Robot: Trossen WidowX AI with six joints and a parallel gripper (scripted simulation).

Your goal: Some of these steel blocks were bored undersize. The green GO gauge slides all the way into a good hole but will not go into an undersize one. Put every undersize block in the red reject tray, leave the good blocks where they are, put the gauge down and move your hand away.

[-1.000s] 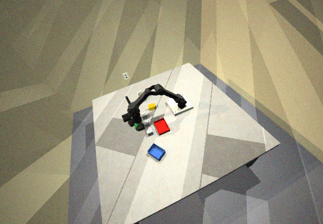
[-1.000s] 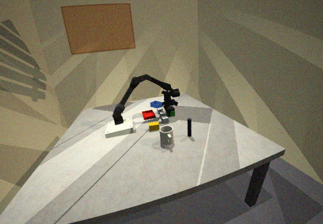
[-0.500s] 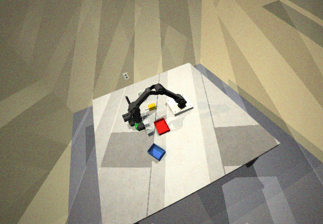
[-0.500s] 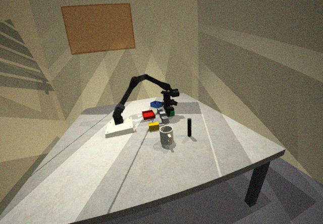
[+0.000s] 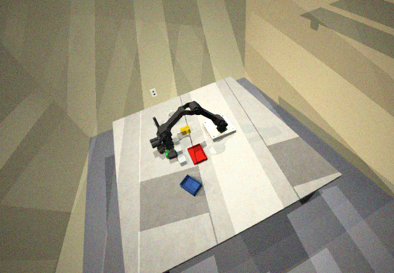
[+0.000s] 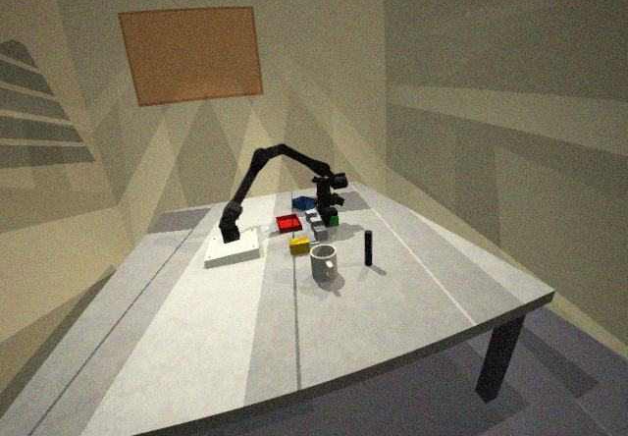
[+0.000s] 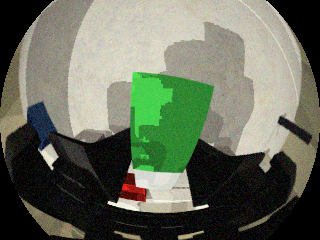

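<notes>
Setting: small workroom or robotics lab; exact type cannot be told. Basis: arm (image 5: 178,116) (image 6: 253,167) on a white base plate (image 5: 229,132) (image 6: 248,256), mounted on a broad pale tabletop (image 5: 251,197) (image 6: 202,350). Plain beige walls; orange-brown board (image 6: 192,56) on the far wall in the exterior view; two-hole socket plate (image 5: 153,92). Mug (image 6: 323,263) also present. Floor (image 5: 270,248) (image 6: 385,396) blue-grey.

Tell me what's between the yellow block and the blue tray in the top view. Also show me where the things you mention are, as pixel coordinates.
Top view: small pale blocks (image 5: 181,160), with the red tray (image 5: 197,154) just beside them.
</notes>
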